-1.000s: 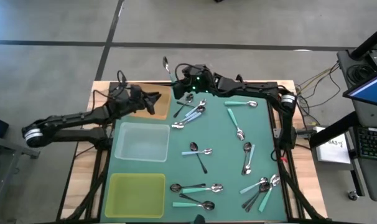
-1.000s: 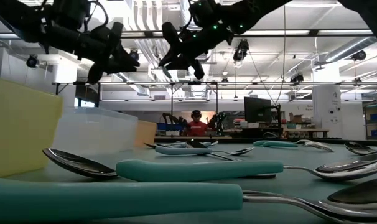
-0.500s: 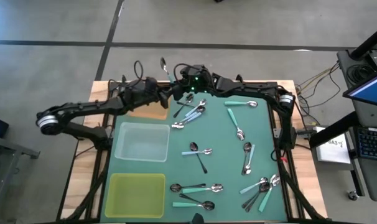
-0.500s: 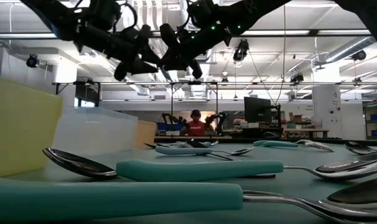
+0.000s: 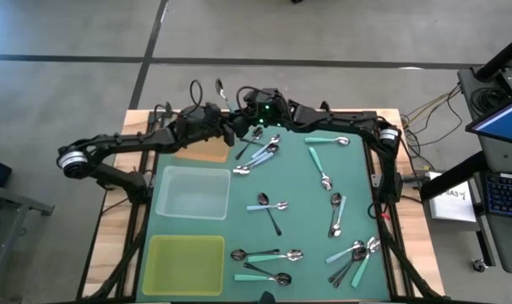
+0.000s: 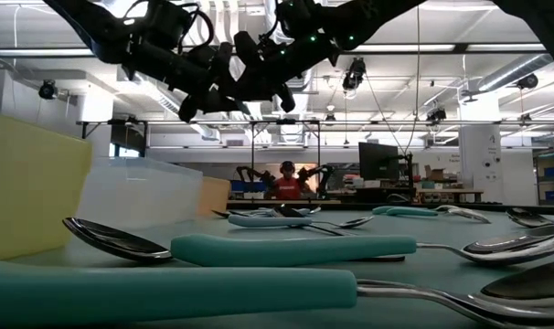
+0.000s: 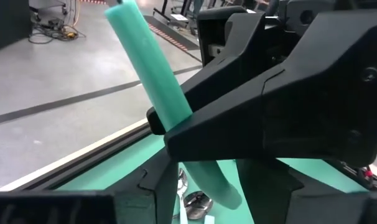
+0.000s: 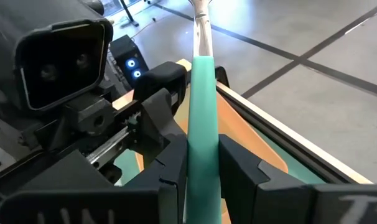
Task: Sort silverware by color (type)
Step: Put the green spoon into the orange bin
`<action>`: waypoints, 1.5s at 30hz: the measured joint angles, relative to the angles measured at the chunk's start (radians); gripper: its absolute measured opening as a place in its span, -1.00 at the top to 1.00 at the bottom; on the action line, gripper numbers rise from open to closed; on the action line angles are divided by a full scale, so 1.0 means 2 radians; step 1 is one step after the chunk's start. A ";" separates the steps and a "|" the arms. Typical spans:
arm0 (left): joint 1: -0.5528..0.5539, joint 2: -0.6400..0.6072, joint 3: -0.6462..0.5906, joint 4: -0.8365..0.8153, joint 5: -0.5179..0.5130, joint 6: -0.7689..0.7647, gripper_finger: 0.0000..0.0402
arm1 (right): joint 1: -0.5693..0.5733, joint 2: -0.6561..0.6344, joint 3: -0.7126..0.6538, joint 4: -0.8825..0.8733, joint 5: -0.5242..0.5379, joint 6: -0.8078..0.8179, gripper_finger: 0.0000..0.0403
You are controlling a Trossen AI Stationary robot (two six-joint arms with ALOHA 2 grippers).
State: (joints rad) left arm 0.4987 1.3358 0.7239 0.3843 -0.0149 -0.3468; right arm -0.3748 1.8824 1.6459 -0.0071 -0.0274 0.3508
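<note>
My right gripper [image 5: 240, 125] is shut on a mint-teal spoon [image 5: 226, 95] above the mat's far left corner. The spoon's metal bowl [image 5: 220, 84] points past the far edge. My left gripper [image 5: 225, 132] is open right beside it. In the left wrist view its fingers [image 7: 157, 193] stand on either side of the lower part of the handle [image 7: 216, 183]; I cannot tell whether they touch it. Many more spoons with teal, pale blue and black handles lie scattered on the green mat [image 5: 307, 203]. My right gripper pinches the spoon's teal handle [image 8: 201, 134] between its two fingers, which lie across it, partway along its length. The spoon is lifted clear of the table and tilted. Its metal neck [image 8: 203, 25] and bowl rise beyond the fingers.
Three shallow trays stand in a row on the mat's left side: an orange-brown one [image 5: 207, 152] at the far end, a clear one [image 5: 193, 192] and a yellow-green one [image 5: 187, 264]. Spoon clusters lie by the far edge [image 5: 258, 154] and at the near right [image 5: 356, 257].
My left gripper has swung toward the table's right edge, from over the orange-brown tray up to my right gripper and the held spoon. My right gripper and the spoon have kept still.
</note>
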 joint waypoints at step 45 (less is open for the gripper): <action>0.122 -0.020 -0.007 -0.468 -0.137 0.263 0.57 | -0.068 -0.047 -0.022 -0.488 0.128 -0.002 0.31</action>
State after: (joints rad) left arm 0.7418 1.2958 0.7101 -0.5520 -0.2892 0.1799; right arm -0.5103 1.7893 1.6022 -0.9826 0.2295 0.3461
